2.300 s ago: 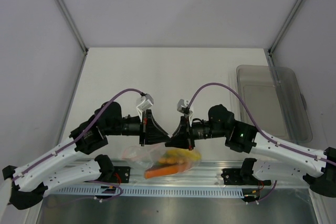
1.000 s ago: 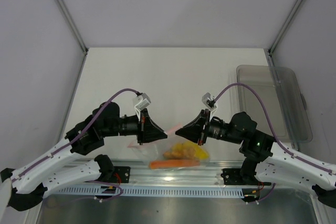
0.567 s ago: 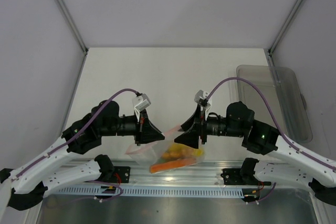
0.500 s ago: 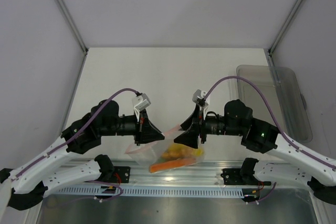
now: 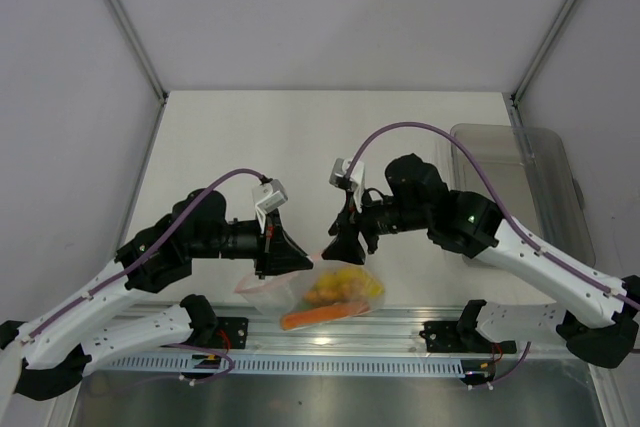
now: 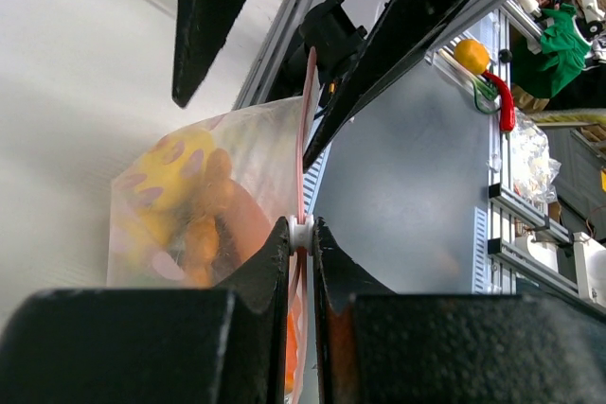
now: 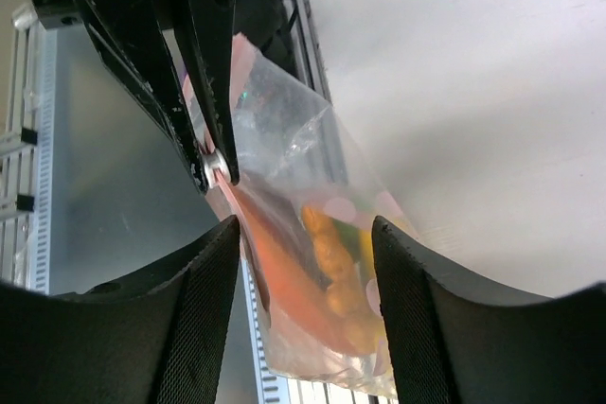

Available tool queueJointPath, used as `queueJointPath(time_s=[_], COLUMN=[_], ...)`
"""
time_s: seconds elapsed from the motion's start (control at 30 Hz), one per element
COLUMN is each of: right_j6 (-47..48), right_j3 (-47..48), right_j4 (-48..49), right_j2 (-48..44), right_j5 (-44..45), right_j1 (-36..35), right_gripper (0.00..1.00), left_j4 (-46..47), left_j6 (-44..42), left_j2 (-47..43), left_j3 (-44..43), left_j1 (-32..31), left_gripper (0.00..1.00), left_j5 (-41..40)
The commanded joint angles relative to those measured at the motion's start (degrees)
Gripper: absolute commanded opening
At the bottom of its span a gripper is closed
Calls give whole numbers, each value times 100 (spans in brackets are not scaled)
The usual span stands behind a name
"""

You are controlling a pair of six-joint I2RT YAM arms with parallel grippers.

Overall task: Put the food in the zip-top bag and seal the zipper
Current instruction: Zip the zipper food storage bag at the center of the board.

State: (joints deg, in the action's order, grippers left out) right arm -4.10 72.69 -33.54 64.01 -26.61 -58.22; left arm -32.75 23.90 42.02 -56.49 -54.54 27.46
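Observation:
The zip-top bag hangs over the near table edge, crinkled and clear. The food shows inside it: yellow pieces above and a long orange piece along the bottom. My left gripper is shut on the white slider of the pink-red zipper, at the bag's top edge. My right gripper hovers open just above the bag, its fingers spread to either side of the bag without touching it. In the right wrist view, orange and green food shows through the plastic.
A rigid grey-clear tray lies at the right side of the table. A metal rail runs along the near edge under the bag, with both arm bases mounted on it.
My right gripper has opened and let go of the bag's right end, then swung up and to the left over the bag. The left gripper has kept its hold.

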Motion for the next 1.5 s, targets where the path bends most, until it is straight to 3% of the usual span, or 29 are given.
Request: queueJointPath(time_s=[0.0, 0.43, 0.8, 0.97, 1.17, 1.3, 1.33, 1.37, 1.47], right_j6=[567, 1087, 1139, 1131, 1227, 1280, 1289, 1297, 1175], right_j3=[413, 984, 1134, 1169, 1239, 1231, 1213, 1213, 1160], right_j4=[-512, -979, -1058, -1049, -1234, -1287, -1313, -1313, -1217], right_j2=[155, 542, 876, 938, 1096, 1140, 1132, 1123, 1035], right_j5=[-458, -1750, -1830, -1839, -1883, -1953, -1953, -1944, -1708], right_j1=[64, 117, 100, 100, 83, 47, 38, 21, 21], right_gripper=[59, 47, 44, 29, 24, 14, 4, 0, 0], left_j4=[102, 146, 181, 199, 190, 190, 182, 173, 138], left_j6=[-70, -52, -26, -17, -26, -43, -43, -43, -52], left_j2=[-1, 25, 43, 34, 52, 34, 34, 34, 8], left_j3=[-178, -108, -108, -90, -73, -73, -73, -64, -64], left_j1=[23, 23, 23, 23, 23, 23, 23, 23, 23], left_gripper=[1, 1, 0, 1, 1, 1, 1, 1, 0], left_j5=[163, 180, 189, 189, 198, 181, 172, 172, 154])
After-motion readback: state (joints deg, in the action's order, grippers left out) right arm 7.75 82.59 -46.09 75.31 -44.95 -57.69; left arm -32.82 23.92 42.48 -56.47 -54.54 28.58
